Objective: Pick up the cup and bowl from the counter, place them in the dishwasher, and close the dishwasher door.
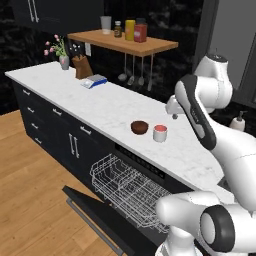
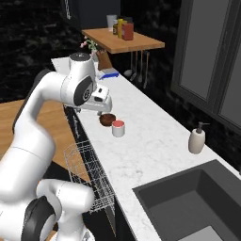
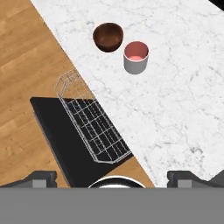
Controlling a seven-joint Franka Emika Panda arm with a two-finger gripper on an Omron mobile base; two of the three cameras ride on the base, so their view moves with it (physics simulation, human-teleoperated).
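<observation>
The cup (image 1: 160,133), a short white cylinder with a red top, stands upright on the counter (image 1: 100,105), close to the counter's near edge. The bowl (image 1: 139,127), dark brown and glossy, sits upright just to the left of the cup in the left base view; the two are close together but a narrow strip of marble shows between them in the hand view. Both items stand above the dishwasher (image 1: 142,167), whose control strip runs directly beneath the counter edge. The dishwasher door (image 1: 100,215) is only partly lowered, slanting upward from its hinge over the wooden floor (image 1: 30,200). The white wire rack (image 1: 127,187) is pulled out over the open door, and nothing can be seen in it. The gripper (image 3: 112,177) is held high above the counter, with the camera looking down at the cup, the bowl, the rack and the door. Its two dark fingertips (image 3: 39,178) appear at opposite lower corners of the hand view, so the jaws are spread wide with nothing between them. The gripper is well apart from both the cup and the bowl. Farther right along the counter, a beige soap bottle (image 2: 196,139) stands near the sink (image 2: 188,202). At the far left end of the counter are a knife block (image 1: 81,66) and a flower vase (image 1: 63,61), beneath a wooden shelf (image 1: 125,42) carrying jars.
</observation>
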